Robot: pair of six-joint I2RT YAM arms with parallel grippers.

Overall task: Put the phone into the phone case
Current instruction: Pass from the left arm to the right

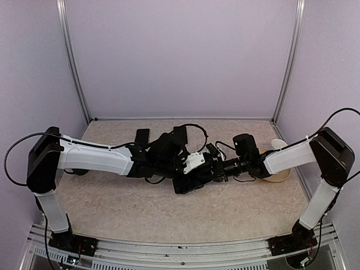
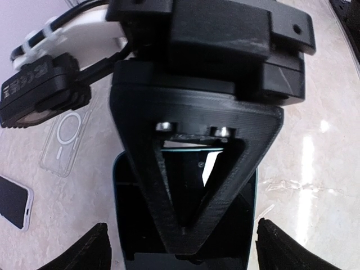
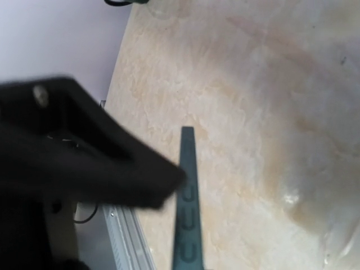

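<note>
Beige desk (image 2: pixel 315 140), lilac walls (image 1: pixel 180 56). Insertion is not done: one teal-edged phone (image 2: pixel 132 225) sits between the spread fingers of the left claw (image 2: pixel 180 259), well apart from one empty clear case (image 2: pixel 64 143). The right claw (image 3: pixel 177 183), jaws together, grips the teal-edged phone. One white-edged phone (image 2: pixel 14 202) lies near the clear case.

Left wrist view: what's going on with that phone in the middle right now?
Both arms meet over the teal-rimmed phone held above the table. The right gripper is shut on it, its finger laid across the screen. The left gripper is open, a fingertip on each side of the phone, not touching it. A clear case lies empty to one side, a second phone near it. Whether the teal rim is a fully seated case cannot be told.
</note>
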